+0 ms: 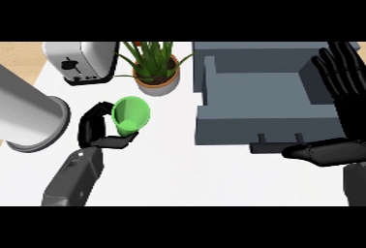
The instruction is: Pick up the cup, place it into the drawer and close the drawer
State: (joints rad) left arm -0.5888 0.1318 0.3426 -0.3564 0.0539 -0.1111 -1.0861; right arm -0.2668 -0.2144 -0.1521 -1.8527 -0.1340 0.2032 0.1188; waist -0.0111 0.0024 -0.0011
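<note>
A green cup [130, 115] is standing upright left of centre, its mouth facing up. My left hand [96, 130] is curled round it, fingers behind its left side and the thumb under its lower rim. The grey drawer [266, 123] stands pulled open at the right, and nothing shows inside it. My right hand [348, 114] is open with its fingers straight up along the drawer's right wall. Its thumb points left by the drawer's front handle [279, 144].
A silver toaster [80, 62] stands at the back left. A potted plant [154, 68] is just behind the cup. A large metal cylinder [28, 114] stands at the left edge. White counter [186, 179] stretches in front of the drawer.
</note>
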